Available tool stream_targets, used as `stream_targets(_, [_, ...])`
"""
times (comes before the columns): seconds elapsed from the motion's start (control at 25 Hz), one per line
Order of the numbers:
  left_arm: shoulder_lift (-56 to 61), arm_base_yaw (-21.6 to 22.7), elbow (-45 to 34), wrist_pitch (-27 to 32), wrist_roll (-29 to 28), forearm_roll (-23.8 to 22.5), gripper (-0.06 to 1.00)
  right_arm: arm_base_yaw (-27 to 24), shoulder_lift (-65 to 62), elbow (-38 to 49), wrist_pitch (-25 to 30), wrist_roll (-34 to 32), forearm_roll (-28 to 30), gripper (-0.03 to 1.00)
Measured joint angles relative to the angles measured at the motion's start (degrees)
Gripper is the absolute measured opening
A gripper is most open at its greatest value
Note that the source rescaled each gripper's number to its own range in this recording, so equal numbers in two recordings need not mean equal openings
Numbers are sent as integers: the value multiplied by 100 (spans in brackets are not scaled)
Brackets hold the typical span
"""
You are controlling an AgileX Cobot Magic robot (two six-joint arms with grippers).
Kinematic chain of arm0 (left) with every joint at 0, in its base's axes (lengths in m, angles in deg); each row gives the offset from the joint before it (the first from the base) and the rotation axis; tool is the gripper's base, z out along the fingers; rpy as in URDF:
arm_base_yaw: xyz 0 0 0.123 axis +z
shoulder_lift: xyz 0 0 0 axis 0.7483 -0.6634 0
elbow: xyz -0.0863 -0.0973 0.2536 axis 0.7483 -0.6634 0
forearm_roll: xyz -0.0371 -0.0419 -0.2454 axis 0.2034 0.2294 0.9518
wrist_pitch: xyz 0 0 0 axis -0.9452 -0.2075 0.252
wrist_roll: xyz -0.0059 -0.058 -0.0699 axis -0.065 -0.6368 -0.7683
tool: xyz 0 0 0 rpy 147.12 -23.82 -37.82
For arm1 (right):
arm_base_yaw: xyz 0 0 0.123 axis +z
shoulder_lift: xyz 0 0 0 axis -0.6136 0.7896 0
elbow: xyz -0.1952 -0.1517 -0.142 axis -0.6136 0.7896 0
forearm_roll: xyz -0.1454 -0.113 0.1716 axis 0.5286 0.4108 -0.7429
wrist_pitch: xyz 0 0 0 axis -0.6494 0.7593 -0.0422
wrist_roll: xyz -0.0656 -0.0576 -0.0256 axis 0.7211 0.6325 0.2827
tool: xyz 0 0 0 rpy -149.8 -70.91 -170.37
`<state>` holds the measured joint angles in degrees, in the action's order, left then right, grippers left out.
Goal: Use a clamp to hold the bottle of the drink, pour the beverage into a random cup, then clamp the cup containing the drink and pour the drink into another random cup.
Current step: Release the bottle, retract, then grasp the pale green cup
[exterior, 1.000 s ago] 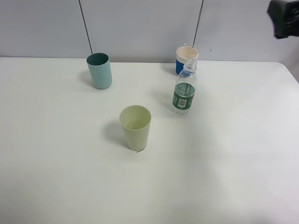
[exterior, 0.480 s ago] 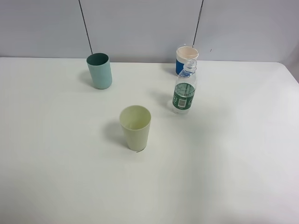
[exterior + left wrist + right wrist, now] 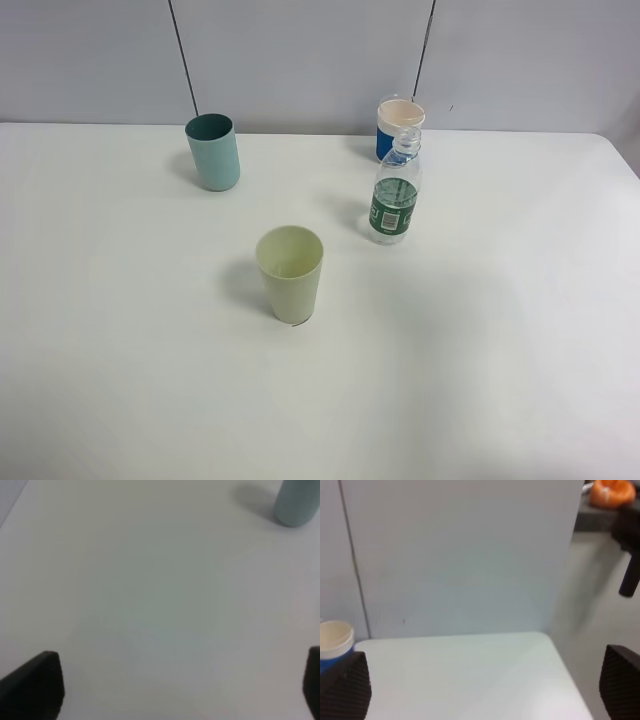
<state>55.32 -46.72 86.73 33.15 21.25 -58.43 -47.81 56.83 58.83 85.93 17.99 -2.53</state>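
clear plastic bottle with green label (image 3: 394, 200) stands near the white desk's (image 3: 500, 360) far edge; left gripper (image 3: 172, 687) and right gripper (image 3: 480, 687) both released.

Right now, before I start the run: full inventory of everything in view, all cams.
bottle: one, clear with dark green label, upright right of centre, just in front of the blue cup
yellow-green cup: one, pale, upright near the table's middle
teal cup: one, light teal with darker inside, upright at back left
blue cup: one, blue with cream rim, at the back edge
table: one, white
wall: grey panels, behind the table
orange object: one, blurred, off the table, right wrist view only
left gripper: one, black, open, over bare table
right gripper: one, black, open, holding nothing
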Motion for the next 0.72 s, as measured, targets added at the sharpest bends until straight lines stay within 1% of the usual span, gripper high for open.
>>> stream_targets(0.12, [0,0,0,0,0,0,90,0,-409,0,492,4,-115,82])
stream_targets(0.44, [0,0,0,0,0,0,90,26,-1451,0,877,7,-121,82])
stream_targets(0.64, [0,0,0,0,0,0,90,96,-1822,0,1665,7,-121,82])
stream_targets(0.72, [0,0,0,0,0,0,90,120,-1916,0,1903,7,-121,82])
